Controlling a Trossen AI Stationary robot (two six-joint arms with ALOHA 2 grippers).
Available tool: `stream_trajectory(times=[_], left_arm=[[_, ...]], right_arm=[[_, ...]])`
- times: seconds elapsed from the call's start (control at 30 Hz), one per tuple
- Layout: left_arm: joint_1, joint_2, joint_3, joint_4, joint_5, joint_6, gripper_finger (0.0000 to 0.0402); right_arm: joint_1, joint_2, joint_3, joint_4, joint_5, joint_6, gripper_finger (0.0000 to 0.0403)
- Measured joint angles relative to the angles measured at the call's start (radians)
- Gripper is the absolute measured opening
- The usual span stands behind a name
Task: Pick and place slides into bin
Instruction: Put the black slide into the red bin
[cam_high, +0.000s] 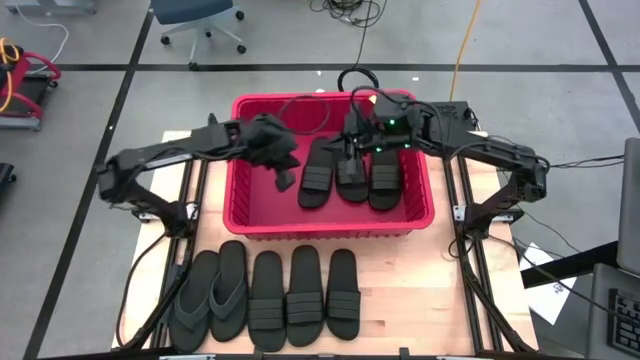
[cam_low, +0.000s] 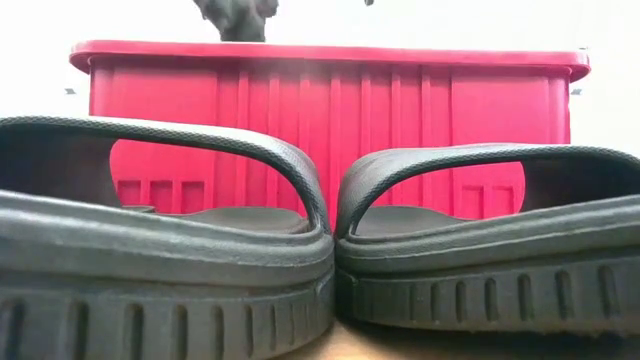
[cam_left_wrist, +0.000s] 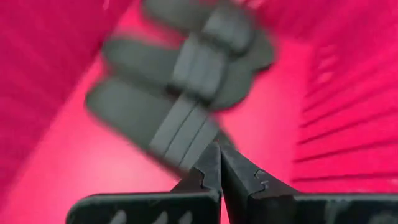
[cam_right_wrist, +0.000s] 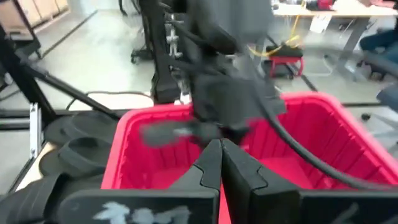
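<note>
Three black slides (cam_high: 350, 172) lie side by side on the floor of the red bin (cam_high: 250, 215), in its right half; the left wrist view shows them blurred (cam_left_wrist: 186, 93). Five more slides (cam_high: 267, 298) lie in a row on the table in front of the bin: two flip-flops at the left and three with band straps. My left gripper (cam_high: 283, 180) hangs shut over the bin's left half with nothing between its fingers (cam_left_wrist: 208, 168). My right gripper (cam_high: 350, 148) is shut and bare above the bin's far side, over the slides (cam_right_wrist: 221, 152).
The wooden table (cam_high: 420, 300) has free room to the right of the row. In the low view two slides (cam_low: 160, 240) fill the foreground before the bin's wall (cam_low: 330, 100). Cables (cam_high: 350, 85) hang at the bin's far rim. An office chair (cam_high: 200, 20) stands beyond the table.
</note>
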Motion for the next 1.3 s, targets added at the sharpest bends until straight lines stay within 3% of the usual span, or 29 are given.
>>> stream_trajectory(times=[0.33,0.6,0.9,1.3], left_arm=[[0.046,0.258,0.008,0.008,0.014,-0.224,0.0],[0.083,0.285,0.007,-0.093,0.011,-0.376,0.0],[0.124,0.345,0.007,-0.148,0.074,-0.365,0.0],[0.082,0.471,0.007,-0.115,0.125,-0.395,0.0]], right_arm=[[0.022,0.0,0.0,-0.074,0.045,0.021,0.0],[0.004,-0.033,0.0,-0.127,0.044,-0.029,0.0],[-0.034,-0.041,0.0,-0.138,0.044,-0.076,0.0],[-0.035,-0.067,-0.001,-0.174,0.044,-0.116,0.0]])
